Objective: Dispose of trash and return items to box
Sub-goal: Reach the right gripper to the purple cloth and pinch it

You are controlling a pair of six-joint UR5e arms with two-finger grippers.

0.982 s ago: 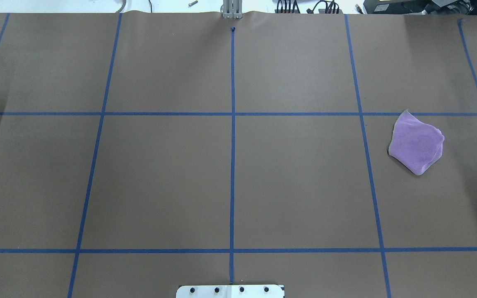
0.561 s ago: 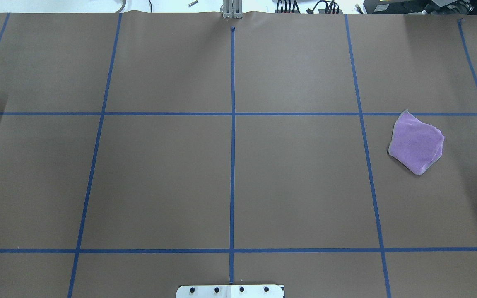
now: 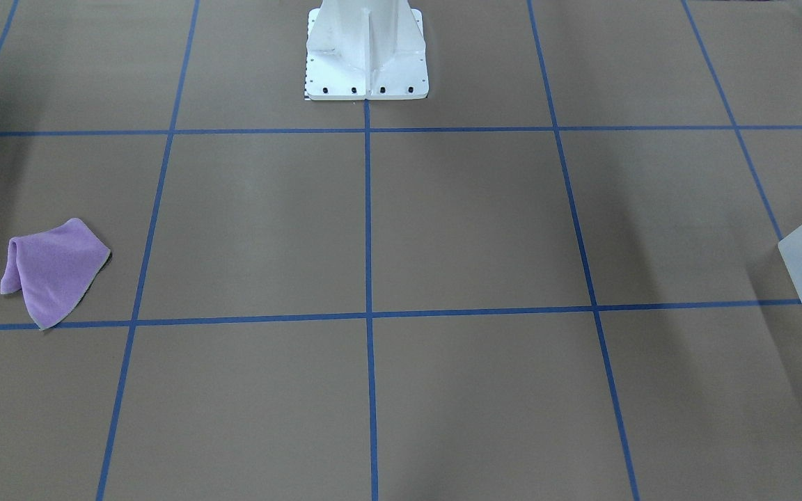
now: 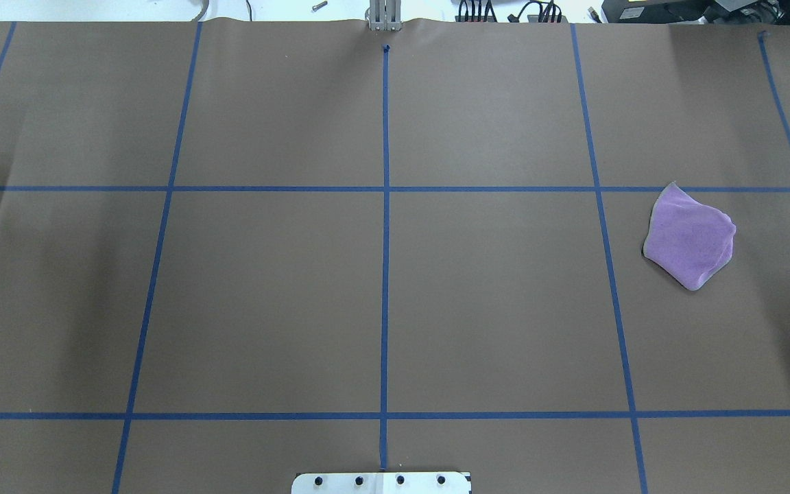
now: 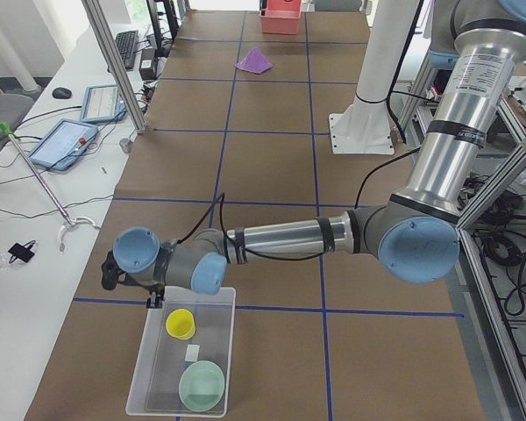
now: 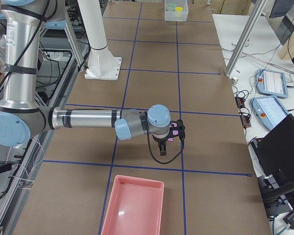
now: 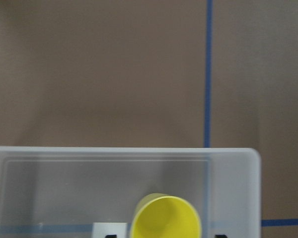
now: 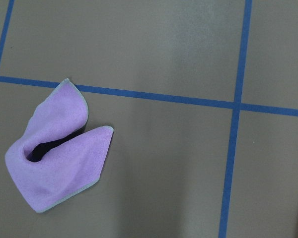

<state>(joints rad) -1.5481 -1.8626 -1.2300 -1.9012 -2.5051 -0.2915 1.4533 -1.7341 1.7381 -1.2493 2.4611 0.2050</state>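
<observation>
The frosted-white box [image 5: 231,351] stands at the table's left end and holds the mint-green bowl [image 5: 202,386] and the yellow cup [image 5: 180,323]. My left gripper [image 5: 154,303] hovers over the box's end by the cup. In the left wrist view the cup [image 7: 166,218] sits inside the box wall [image 7: 64,178], and two dark fingertips show at the bottom edge, wider apart than the cup. My right gripper [image 6: 162,152] hangs over a crumpled purple cloth [image 8: 57,163]; its fingers are wide open.
A pink tray [image 6: 137,181] stands at the table's right end, near the right arm. The cloth [image 4: 690,237] lies right of centre. A small white scrap [image 5: 192,353] lies in the box. The robot's base plate [image 4: 381,482] is at the near edge.
</observation>
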